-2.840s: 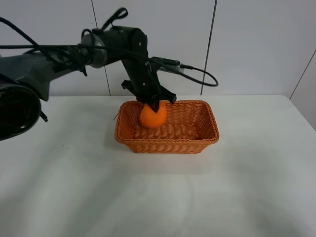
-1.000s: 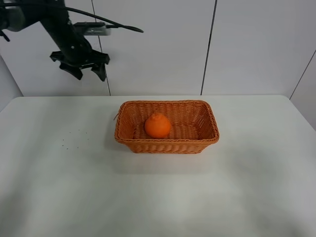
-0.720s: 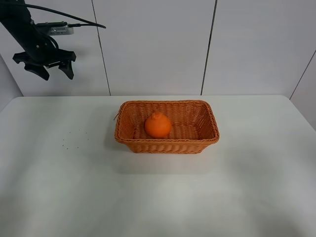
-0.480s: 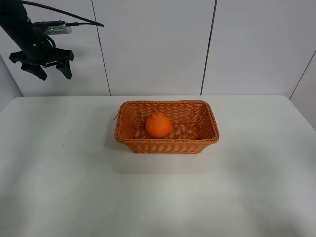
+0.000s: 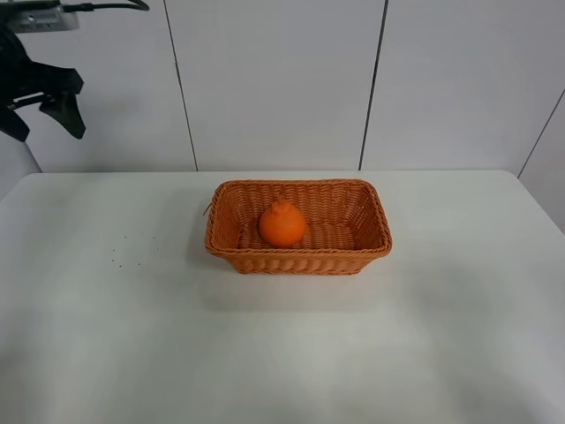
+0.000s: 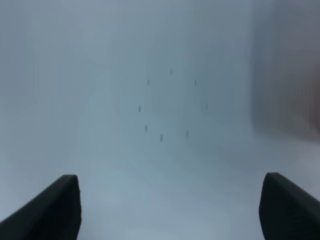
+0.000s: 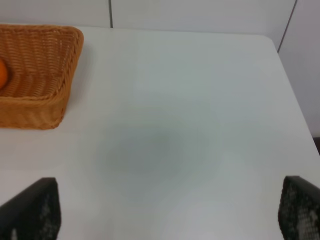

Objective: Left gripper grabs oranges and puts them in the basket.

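The orange (image 5: 282, 223) lies inside the wicker basket (image 5: 300, 253) at the middle of the white table, bumpy neck up. My left gripper (image 5: 41, 119) is open and empty, high in the far left corner against the wall, far from the basket. In the left wrist view its two black fingertips (image 6: 55, 210) stand wide apart over the blurred table. My right gripper (image 7: 165, 212) is open and empty over bare table to the right of the basket (image 7: 35, 70). A sliver of the orange (image 7: 2, 75) shows at that view's edge.
Small dark specks (image 5: 132, 247) dot the table left of the basket; they also show in the left wrist view (image 6: 165, 107). The white table (image 5: 282, 353) ends at a panelled wall behind. The right arm does not show in the exterior view.
The left gripper let go of the orange in the basket, rose and swung away to the far upper left. The orange now rests in the basket. In the last half second the gripper moved further left.
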